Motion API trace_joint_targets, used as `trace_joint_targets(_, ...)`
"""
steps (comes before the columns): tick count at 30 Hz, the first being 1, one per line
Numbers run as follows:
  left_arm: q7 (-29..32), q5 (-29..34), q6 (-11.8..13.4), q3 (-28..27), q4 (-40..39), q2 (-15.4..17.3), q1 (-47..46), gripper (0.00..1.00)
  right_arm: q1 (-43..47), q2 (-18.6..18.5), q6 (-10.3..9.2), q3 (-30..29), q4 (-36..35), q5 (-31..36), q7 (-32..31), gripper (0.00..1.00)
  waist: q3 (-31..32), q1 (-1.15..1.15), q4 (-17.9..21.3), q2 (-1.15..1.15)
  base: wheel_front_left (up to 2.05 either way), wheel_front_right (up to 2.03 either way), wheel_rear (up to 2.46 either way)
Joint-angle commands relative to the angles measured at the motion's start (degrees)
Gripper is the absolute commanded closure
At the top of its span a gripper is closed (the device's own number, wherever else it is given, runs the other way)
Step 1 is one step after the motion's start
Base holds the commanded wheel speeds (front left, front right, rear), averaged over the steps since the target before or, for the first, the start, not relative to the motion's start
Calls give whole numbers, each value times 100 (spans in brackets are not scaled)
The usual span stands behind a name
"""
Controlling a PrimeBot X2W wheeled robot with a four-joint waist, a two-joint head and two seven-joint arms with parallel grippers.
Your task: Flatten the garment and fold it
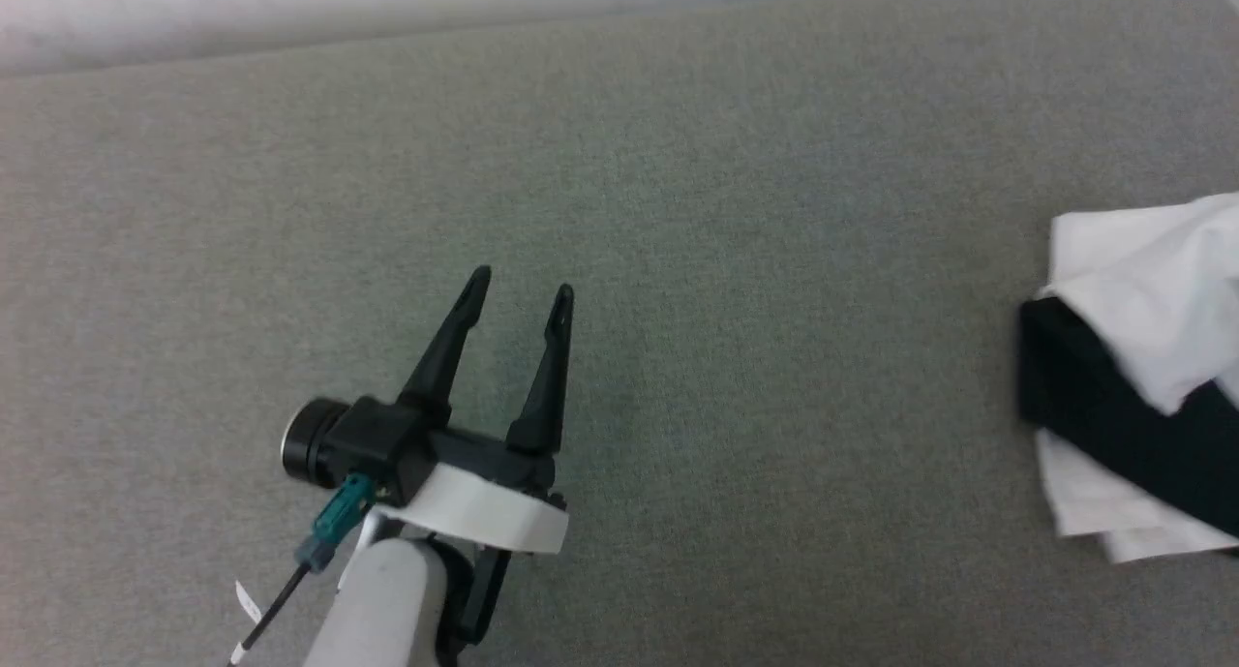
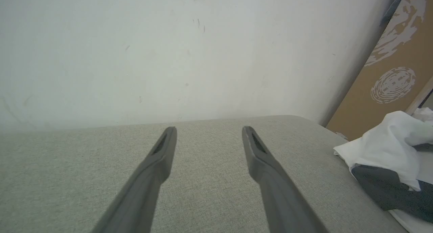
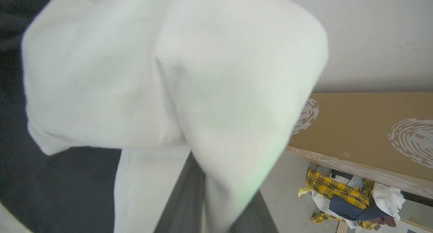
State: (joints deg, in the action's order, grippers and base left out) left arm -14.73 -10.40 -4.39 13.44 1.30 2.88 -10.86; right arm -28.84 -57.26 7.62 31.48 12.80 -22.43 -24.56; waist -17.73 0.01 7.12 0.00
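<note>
The left pincer [image 1: 521,285] hovers over a grey cloth-covered surface [image 1: 736,164], in the lower left part of the head view. Its two dark fingers [image 1: 445,343] are spread well apart and there is nothing between them. In the left wrist view the same pincer [image 2: 209,130] points toward a pale wall [image 2: 169,40] behind the surface, again with an empty gap between its fingers.

The garment [image 1: 1142,289] lies on the surface at the right edge of the head view, well apart from the left pincer. It is bunched, not flat: white cloth is folded over a black part [image 1: 1113,415], and more white shows under the black. In the left wrist view the garment [image 2: 382,148] sits near the rounded corner of the surface, beside a brown cardboard box [image 2: 399,74] with white prints.

In the right wrist view the white cloth of the garment [image 3: 169,74] hangs very close to the camera and is blurred. It covers the tips of the right pincer, but this one is nearly closed and most likely grips the cloth. Behind it stand the box [image 3: 365,124] and a heap of clothes [image 3: 335,189], partly yellow check, on the floor.
</note>
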Motion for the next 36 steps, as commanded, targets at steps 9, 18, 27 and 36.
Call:
trace_joint_targets(9,-27,195,-99,221,-15,-1,-577,0,-469,-163,-13,-403,1713,359,1332,100,-1228,-1,-66,0,0,0,0)
trace_joint_targets(18,-27,246,-120,195,-23,-1,-708,0,-826,53,-13,-813,3103,925,2154,100,-1456,-1,-242,0,0,0,0)
trace_joint_targets(27,-27,177,-98,149,101,-1,-606,0,-1099,443,-13,-1213,3772,1421,2558,0,-1115,-1,-168,0,0,0,0)
trace_joint_targets(36,-27,11,-6,-105,183,-1,-117,0,-1486,689,-13,-1262,3492,1448,2593,0,126,-1,-5,0,0,0,0)
